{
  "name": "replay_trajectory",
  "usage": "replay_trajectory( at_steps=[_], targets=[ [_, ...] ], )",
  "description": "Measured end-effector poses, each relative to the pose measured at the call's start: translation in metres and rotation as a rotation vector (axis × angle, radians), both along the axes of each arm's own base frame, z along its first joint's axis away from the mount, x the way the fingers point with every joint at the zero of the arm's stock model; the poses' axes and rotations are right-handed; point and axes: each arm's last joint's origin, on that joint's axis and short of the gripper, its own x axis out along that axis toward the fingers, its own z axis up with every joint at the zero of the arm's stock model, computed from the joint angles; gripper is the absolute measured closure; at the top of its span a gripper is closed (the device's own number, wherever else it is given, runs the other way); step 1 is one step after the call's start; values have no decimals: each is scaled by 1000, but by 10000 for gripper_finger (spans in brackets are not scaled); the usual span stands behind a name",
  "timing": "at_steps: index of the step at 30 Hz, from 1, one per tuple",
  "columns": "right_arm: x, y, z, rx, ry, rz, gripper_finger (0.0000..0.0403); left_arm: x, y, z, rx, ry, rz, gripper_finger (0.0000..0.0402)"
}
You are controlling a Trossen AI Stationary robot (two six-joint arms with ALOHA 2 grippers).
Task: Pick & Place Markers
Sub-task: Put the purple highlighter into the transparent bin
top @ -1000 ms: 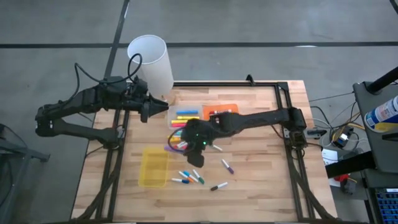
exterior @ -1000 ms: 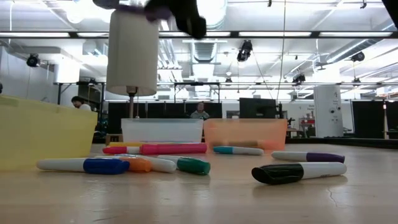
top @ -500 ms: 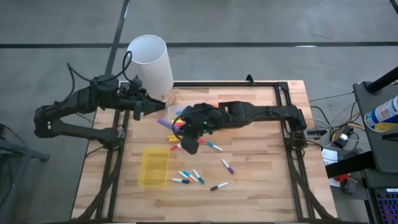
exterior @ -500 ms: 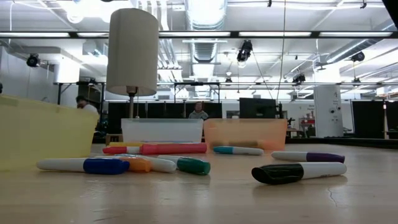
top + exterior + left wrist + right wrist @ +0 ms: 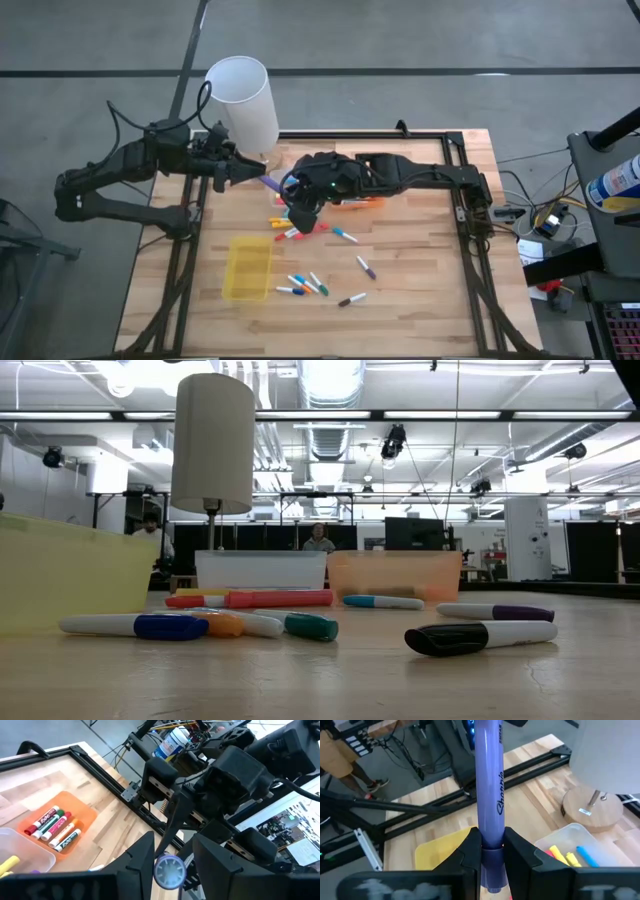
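My right gripper (image 5: pixel 290 192) is shut on a purple marker (image 5: pixel 270 184) and holds it above the table's far left part. The marker also shows in the right wrist view (image 5: pixel 489 780). My left gripper (image 5: pixel 256 178) is open. Its fingers stand on either side of the marker's free round end (image 5: pixel 170 871); I cannot tell whether they touch it. Several loose markers (image 5: pixel 306 284) lie flat on the table, and more lie in the orange tray (image 5: pixel 55 825) and the clear tray (image 5: pixel 570 847). Neither gripper shows in the low view. My right gripper pinches the purple marker between its two fingers, where the cap meets the barrel (image 5: pixel 492 845). The fingers lie across the marker. The long barrel sticks out past the fingers toward my left gripper. The marker is lifted clear of the table.
A tall white cylinder (image 5: pixel 243 100) on a round wooden foot (image 5: pixel 592 807) stands at the far left corner. An empty yellow tray (image 5: pixel 247 268) lies at the near left. A black frame (image 5: pixel 460 150) borders the table. People show far off in the room (image 5: pixel 318 540).
My right gripper has risen from the middle of the table and gone toward the far left with the purple marker. The marker is now lifted clear, and its free end has come between my left gripper's fingers.
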Motion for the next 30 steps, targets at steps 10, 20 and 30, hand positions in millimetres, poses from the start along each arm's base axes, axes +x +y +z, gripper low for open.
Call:
replay_trajectory(
  at_steps=[10, 20, 30],
  targets=[
    [2, -4, 5, -25, -53, -44, 355, 4, 1, -2, 7, 16, -7, 278],
    [2, -5, 4, -22, -48, -84, 331, 10, 3, -4, 55, 31, 19, 349],
    [-19, 9, -14, 110, 213, -102, 213, 30, 9, -23, 202, 199, 43, 330]
  ],
)
